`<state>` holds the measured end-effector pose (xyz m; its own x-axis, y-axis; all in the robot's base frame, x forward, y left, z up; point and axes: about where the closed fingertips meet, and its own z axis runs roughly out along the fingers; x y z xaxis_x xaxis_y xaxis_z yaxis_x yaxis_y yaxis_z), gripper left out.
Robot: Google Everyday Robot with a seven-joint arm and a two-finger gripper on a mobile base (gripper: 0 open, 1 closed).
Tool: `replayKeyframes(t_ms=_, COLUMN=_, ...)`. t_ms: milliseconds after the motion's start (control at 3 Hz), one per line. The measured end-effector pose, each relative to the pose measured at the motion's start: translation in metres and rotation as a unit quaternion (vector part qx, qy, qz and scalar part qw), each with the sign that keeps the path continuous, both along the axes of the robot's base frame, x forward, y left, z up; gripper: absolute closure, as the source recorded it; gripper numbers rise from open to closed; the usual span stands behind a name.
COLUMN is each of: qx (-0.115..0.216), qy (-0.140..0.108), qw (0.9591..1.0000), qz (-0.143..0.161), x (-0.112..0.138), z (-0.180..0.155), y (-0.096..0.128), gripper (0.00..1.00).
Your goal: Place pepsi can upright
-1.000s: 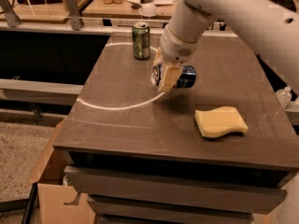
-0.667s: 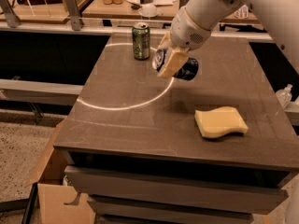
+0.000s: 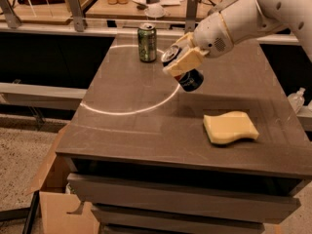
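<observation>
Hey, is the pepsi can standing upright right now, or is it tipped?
Tipped. The gripper, above the table, is shut on the pepsi can, which slants: silver top up-left, blue base down-right.

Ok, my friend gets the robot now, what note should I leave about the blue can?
Gripper: shut on the pepsi can, over the back middle of the table, beside the green can.
Pepsi can: tilted, seemingly off the surface.
Done: can grasped.
Left: turn it upright, set it down, let go.
Yellow sponge lies front right, apart.
</observation>
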<state>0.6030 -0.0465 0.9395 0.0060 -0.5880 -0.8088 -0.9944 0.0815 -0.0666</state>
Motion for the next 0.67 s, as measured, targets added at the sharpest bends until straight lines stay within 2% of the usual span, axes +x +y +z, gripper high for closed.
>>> replayKeyframes(t_ms=333, qx=0.072, qy=0.003, qw=0.9971, qz=-0.022, x=-0.006, z=-0.004, y=-0.004, gripper=1.0)
replayKeyframes(t_ms=667, qx=0.134, qy=-0.007, qw=0.9893, qz=-0.058, x=-0.008, z=-0.016, y=-0.014, gripper=1.0)
